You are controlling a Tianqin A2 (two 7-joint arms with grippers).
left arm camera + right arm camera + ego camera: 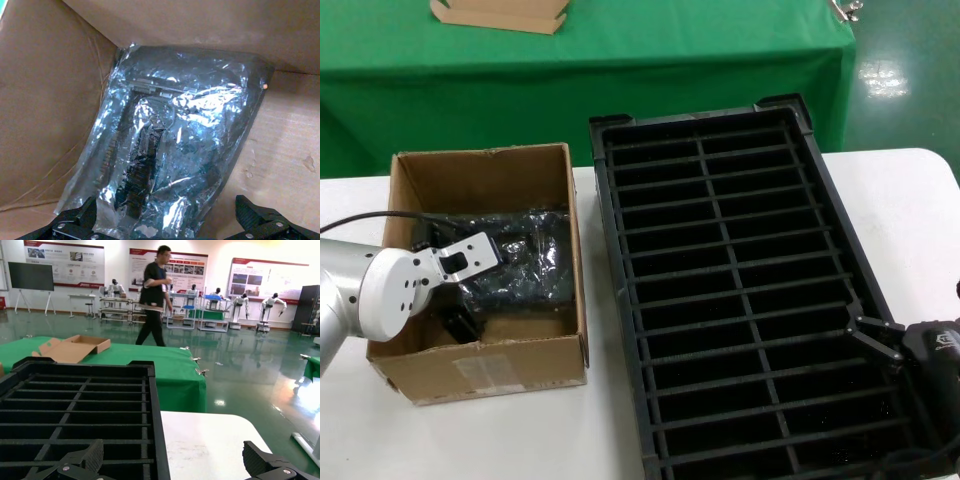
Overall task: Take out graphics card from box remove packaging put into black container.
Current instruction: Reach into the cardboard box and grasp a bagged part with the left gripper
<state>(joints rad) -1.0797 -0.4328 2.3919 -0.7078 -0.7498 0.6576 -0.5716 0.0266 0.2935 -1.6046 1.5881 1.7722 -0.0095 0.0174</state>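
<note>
Head: left pincer inside box, near bench's left edge; black container empty | Left wrist: jaws spread over packaging, graphics card inside, ungripped | Right wrist: right pincer open, idle at container's near right corner.

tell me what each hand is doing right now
Left hand: open, over the shiny grey plastic bag in the brown cardboard box.
Right hand: open, holding nothing.
</note>
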